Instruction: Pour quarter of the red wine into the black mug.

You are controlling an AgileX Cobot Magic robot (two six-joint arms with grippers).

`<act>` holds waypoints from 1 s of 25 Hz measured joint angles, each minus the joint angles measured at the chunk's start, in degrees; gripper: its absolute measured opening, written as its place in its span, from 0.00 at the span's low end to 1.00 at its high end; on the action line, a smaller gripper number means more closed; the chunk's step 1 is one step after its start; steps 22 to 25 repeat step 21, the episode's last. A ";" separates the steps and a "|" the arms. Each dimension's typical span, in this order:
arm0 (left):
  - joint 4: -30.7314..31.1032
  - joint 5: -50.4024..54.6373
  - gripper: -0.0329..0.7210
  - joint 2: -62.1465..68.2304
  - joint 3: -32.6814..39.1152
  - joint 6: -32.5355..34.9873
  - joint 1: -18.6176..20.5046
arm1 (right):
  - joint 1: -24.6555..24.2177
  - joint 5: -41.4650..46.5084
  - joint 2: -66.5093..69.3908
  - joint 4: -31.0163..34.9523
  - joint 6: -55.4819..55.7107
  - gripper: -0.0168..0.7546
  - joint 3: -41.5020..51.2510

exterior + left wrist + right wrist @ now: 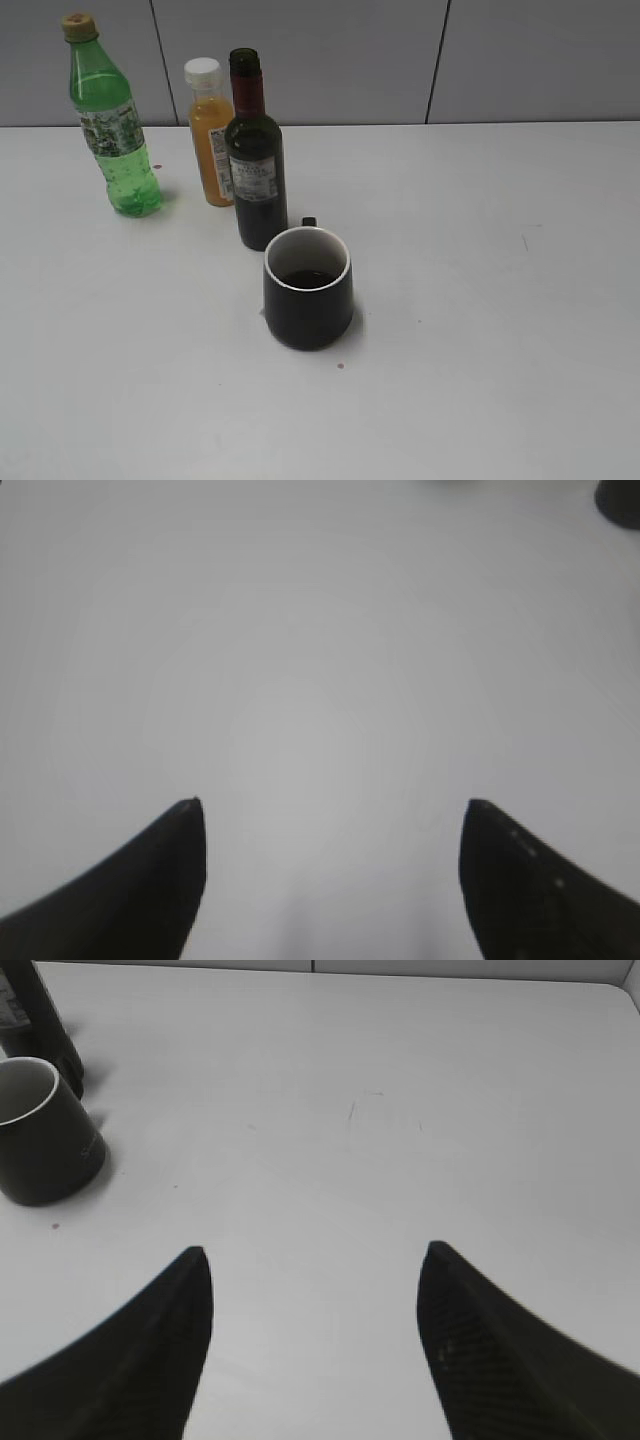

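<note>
The red wine bottle (256,165), dark glass with a maroon neck and a pale label, stands upright and uncapped on the white table. Directly in front of it sits the black mug (308,287), white inside, with dark red liquid at its bottom. In the right wrist view the black mug (42,1135) and the base of the red wine bottle (45,1022) show at the far left. My right gripper (318,1250) is open over bare table, well to the right of them. My left gripper (332,804) is open over bare table too. Neither arm shows in the exterior view.
A green plastic bottle (112,120) stands at the back left, and an orange juice bottle (210,135) with a white cap stands just left of the wine. A small red spot (340,366) marks the table (500,300) in front of the mug.
</note>
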 joint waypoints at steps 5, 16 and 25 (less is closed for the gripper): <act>0.05 -0.29 0.83 -6.20 0.00 0.00 0.00 | 0.00 0.00 0.00 0.00 0.00 0.66 0.00; 0.33 -0.27 0.83 -19.30 0.02 0.00 0.00 | 0.00 0.00 0.00 0.00 0.00 0.66 0.00; 0.51 -0.27 0.83 -19.54 0.15 0.00 0.00 | 0.00 0.00 0.00 0.00 0.00 0.66 0.00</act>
